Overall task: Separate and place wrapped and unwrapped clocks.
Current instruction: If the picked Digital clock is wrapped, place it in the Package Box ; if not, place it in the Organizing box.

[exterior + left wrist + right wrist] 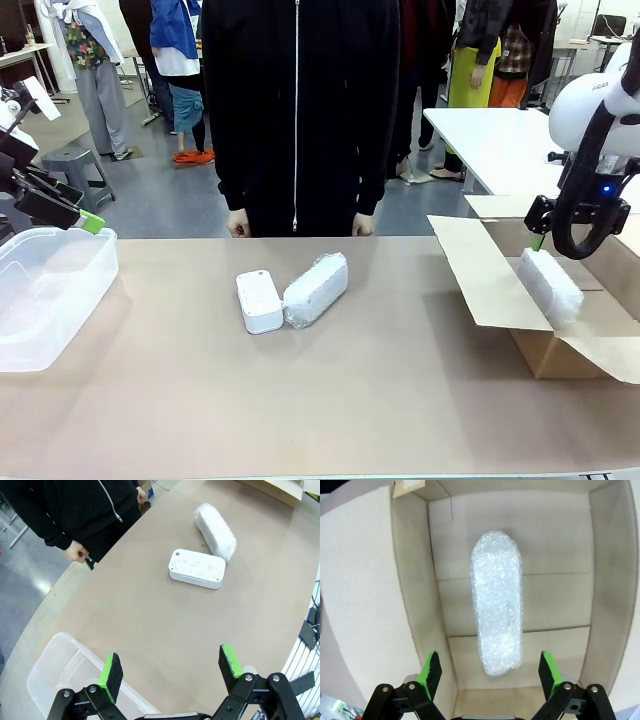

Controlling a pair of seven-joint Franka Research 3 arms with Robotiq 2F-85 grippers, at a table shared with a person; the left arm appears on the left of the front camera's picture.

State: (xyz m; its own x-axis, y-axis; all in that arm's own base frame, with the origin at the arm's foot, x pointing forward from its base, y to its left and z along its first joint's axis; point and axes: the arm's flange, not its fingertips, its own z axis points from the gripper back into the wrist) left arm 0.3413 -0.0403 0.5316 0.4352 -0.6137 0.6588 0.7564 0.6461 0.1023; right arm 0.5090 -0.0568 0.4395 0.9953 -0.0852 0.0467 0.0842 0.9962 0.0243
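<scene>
An unwrapped clock (259,300), bare white plastic, lies mid-table touching a bubble-wrapped clock (317,289) on its right. The left wrist view has both ahead of it: the unwrapped clock (196,568) and the wrapped clock (216,531). A second wrapped clock (549,287) sits tilted in the open cardboard box (500,290) at the right. My right gripper (543,232) hangs just above it, open. From the right wrist, that wrapped clock (497,607) lies free between the box walls (412,595), beyond the spread right gripper (490,659). My left gripper (68,205) is open over the table's left end, as the left wrist view of the left gripper (170,654) confirms.
A clear plastic tub (40,290) stands at the left edge, under my left gripper, and appears as the tub (55,665) in the left wrist view. A person in black stands at the far side, hands (238,225) at the table edge. The box flaps (480,270) stand open.
</scene>
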